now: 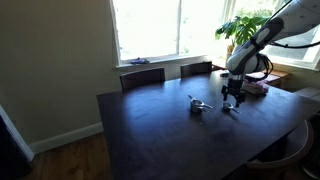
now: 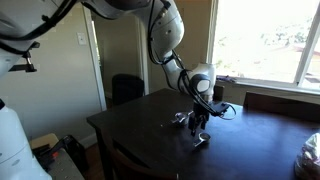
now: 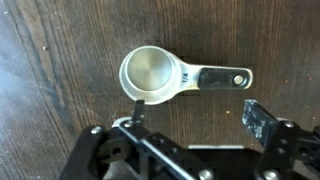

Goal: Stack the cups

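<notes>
Hovering: end effector (image 3: 197, 118) low in the wrist view, just below 1 measuring cup (image 3: 150, 75) at frame centre on the dark wooden surface (image 3: 50, 60).
Cup pose: bowl mouth up, flat handle (image 3: 215, 77) pointing to the right of frame.
Elsewhere: in an exterior view, a nest of silvery cups (image 1: 199, 104) lying left of the arm in frame, apart from it; any further cups too small to tell.
Step in hand: by the look of it, lining up for a pick; at least 2 cups already nested.
Doing it well: likely best to shift toward the top of frame until the bowl sits between both fingers, centre it, descend straight, then close gently on the rim; thin metal prone to skidding on polished wood if struck off-centre.
End effector state: released, jaws spread wide, holding nothing.
Contact: left-of-frame finger (image 3: 134, 112) right at the bowl's lower rim in frame, but above it, not touching; how far above, cannot tell.
</notes>
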Motion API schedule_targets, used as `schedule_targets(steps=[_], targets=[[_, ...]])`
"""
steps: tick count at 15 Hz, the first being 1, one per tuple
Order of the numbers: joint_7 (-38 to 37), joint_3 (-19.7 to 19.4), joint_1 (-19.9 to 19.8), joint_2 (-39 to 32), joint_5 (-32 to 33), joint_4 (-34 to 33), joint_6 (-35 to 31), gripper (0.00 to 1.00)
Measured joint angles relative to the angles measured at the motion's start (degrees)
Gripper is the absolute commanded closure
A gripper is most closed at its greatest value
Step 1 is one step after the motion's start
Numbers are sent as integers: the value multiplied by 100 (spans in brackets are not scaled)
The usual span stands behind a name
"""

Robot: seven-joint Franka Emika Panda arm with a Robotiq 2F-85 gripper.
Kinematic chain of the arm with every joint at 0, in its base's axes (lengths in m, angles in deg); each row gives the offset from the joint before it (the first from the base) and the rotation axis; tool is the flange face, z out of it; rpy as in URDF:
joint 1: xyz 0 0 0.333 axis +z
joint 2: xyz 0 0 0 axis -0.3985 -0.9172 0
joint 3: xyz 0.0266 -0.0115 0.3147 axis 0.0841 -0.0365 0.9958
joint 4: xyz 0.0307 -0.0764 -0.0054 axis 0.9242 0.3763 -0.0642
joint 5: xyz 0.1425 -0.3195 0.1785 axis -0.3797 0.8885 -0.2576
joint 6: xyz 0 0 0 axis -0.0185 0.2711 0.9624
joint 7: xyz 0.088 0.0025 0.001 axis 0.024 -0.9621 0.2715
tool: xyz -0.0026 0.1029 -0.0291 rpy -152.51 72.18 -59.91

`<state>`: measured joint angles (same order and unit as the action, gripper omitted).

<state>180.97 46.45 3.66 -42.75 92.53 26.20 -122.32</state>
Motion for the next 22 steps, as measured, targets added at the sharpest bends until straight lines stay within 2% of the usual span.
schedule_targets(steps=[3, 9, 19, 22], targets=[[-1, 17, -60, 128, -127, 186, -208, 0], [-73, 58, -64, 146, -164, 89, -517, 0], [-77, 76, -29, -370, -160, -719, -495, 0], [-77, 75, -29, -573, -154, -914, -494, 7]])
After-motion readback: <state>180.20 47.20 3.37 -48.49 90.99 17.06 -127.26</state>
